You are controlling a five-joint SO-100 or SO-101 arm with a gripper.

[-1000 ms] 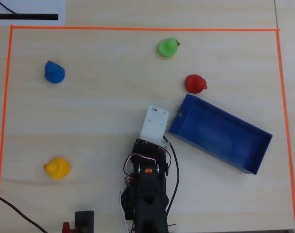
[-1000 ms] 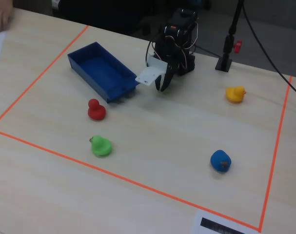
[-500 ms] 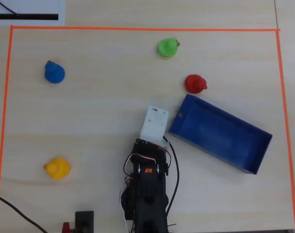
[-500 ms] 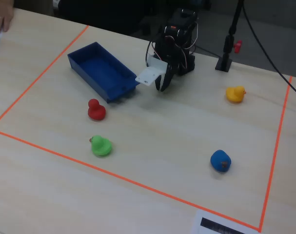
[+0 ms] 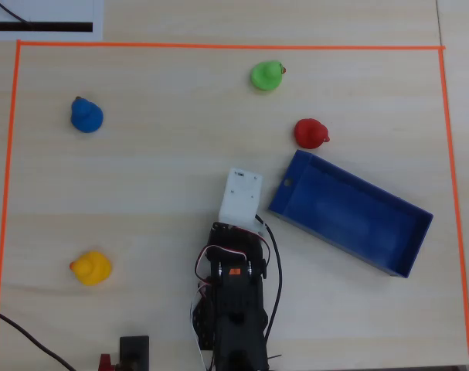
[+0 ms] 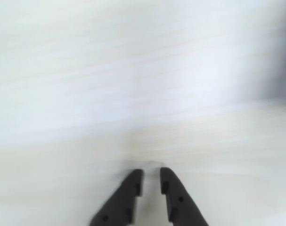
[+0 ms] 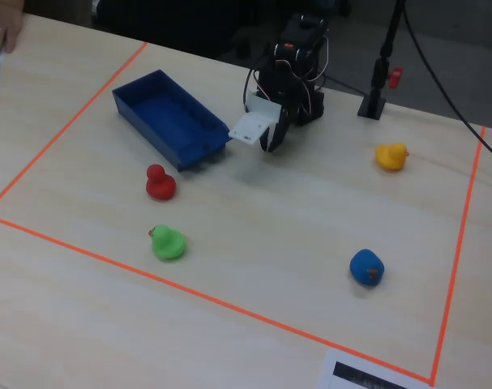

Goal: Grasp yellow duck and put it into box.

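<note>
The yellow duck (image 5: 91, 267) sits on the wooden table at the lower left of the overhead view, and at the right in the fixed view (image 7: 391, 156). The dark-blue box (image 5: 350, 212) lies empty, right of the arm in the overhead view and at the left in the fixed view (image 7: 168, 117). My gripper (image 6: 151, 176) hangs over bare table next to the box's short end, far from the yellow duck. Its black jaws stand almost together with a narrow slit and nothing between them. It shows below the white camera mount in the fixed view (image 7: 271, 142).
A red duck (image 5: 310, 133) sits just beyond the box's corner, a green duck (image 5: 266, 75) farther back, and a blue duck (image 5: 86, 115) at the far left. Orange tape (image 5: 219, 45) frames the work area. A black stand (image 7: 374, 101) is beside the arm's base.
</note>
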